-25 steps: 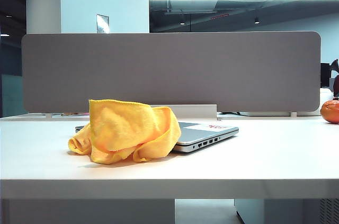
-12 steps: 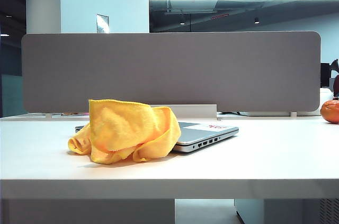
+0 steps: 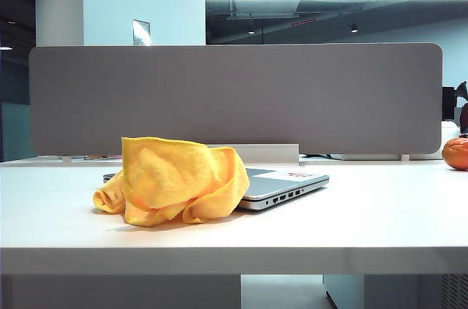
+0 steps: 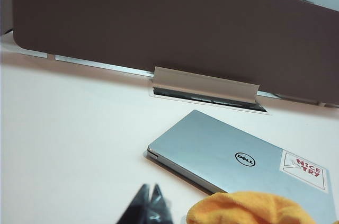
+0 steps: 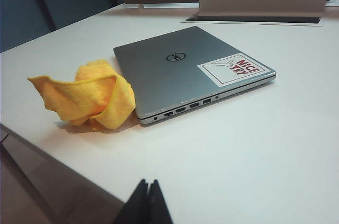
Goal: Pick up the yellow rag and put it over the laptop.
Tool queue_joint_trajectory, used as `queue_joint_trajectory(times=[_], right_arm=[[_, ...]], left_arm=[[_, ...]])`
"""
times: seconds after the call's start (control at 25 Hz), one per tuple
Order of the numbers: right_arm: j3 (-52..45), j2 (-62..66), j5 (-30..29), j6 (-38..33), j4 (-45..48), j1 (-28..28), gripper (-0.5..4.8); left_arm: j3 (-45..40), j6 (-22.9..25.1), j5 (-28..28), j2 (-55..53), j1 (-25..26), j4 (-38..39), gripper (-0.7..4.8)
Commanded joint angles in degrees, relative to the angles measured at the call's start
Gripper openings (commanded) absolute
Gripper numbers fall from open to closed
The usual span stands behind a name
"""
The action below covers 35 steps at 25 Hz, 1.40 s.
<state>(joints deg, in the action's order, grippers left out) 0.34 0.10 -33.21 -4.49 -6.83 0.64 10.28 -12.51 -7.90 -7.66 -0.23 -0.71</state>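
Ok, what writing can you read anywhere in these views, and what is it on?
"DELL": round logo in the middle of the laptop lid.
"NICE TRY": red print on the white sticker at a corner of the lid.
The sticker's small drawing has no readable text.
In the exterior view the sticker's print is too blurred to read.
Nothing else readable.

Exterior view: no part of either arm visible. Left wrist view: only the tips of the left gripper [image 4: 150, 203] show, two black, tapering, pointed fingers, matte to slightly glossy, pressed together. Right wrist view: right gripper [image 5: 146, 201] same build, two black wedge-shaped fingertips meeting along a thin seam. Surface detail possibly ribbed on the left pair; too blurred to confirm. No cables, screws or markings visible.
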Motion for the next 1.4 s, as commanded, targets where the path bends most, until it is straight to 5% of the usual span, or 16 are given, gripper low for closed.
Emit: queue_joint_trajectory(times=[0.04, 0.36, 0.6, 1.04, 1.16, 1.36, 1.4], right_arm=[[-0.33, -0.11, 0.04, 0.00, 0.63, 0.02, -0.06], [-0.33, -0.11, 0.07, 0.00, 0.63, 0.02, -0.06], [-0.33, -0.11, 0.07, 0.00, 0.66, 0.02, -0.06], [-0.33, -0.11, 0.07, 0.02, 0.63, 0.02, -0.06], [-0.33, -0.11, 0.07, 0.00, 0.61, 0.02, -0.06], [-0.33, -0.11, 0.07, 0.00, 0.61, 0.02, -0.06], [-0.33, -0.11, 0.07, 0.00, 0.61, 0.02, -0.06]], left_arm=[[5.20, -0.07, -2.43, -9.14, -0.09, -0.70, -0.06], [18.80, 0.04, -10.45, -38.12, -0.15, -3.19, -0.06], [19.89, 0.07, -10.36, -47.60, -0.70, -9.44, -0.05], [29.97, 0.50, -7.32, -69.90, -20.48, -12.90, 0.03], [32.22, 0.50, -7.32, -73.42, -22.34, -12.96, 1.58], [33.11, 1.77, -7.30, -76.35, -24.50, -12.96, 2.00], [33.11, 1.86, -7.30, -76.43, -24.96, -12.33, 2.46]])
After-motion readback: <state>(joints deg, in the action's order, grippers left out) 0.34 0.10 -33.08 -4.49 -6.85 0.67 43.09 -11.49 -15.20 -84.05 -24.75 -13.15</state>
